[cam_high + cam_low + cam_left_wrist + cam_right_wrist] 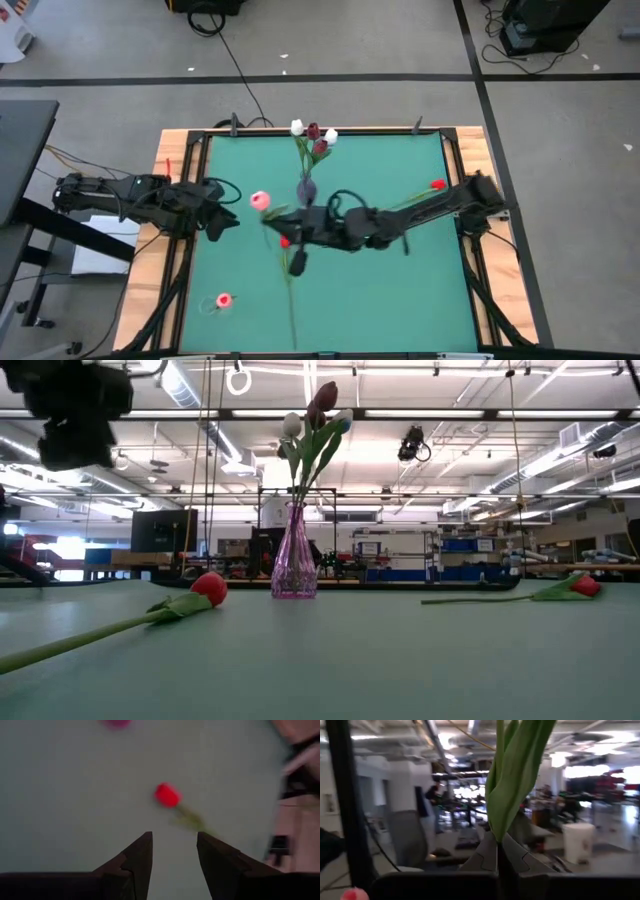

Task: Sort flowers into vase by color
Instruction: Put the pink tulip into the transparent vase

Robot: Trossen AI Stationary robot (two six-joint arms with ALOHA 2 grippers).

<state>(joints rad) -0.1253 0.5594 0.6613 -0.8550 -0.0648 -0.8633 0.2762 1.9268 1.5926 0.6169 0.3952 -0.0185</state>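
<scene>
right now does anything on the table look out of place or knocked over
Nothing looks spilled or damaged. The vase stands upright with white and dark red tulips in it. Loose red tulips lie flat on the mat, unsorted. The right gripper holds a stem upright; the left gripper hangs open.

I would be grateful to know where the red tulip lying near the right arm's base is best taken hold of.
Grip the red tulip on its bare stem, about midway, coming straight down with the pincer's fingers set across it. It lies flat on the green mat, and the stem there is thin and clear of other things. The bud and leaves look bulkier and softer.
</scene>
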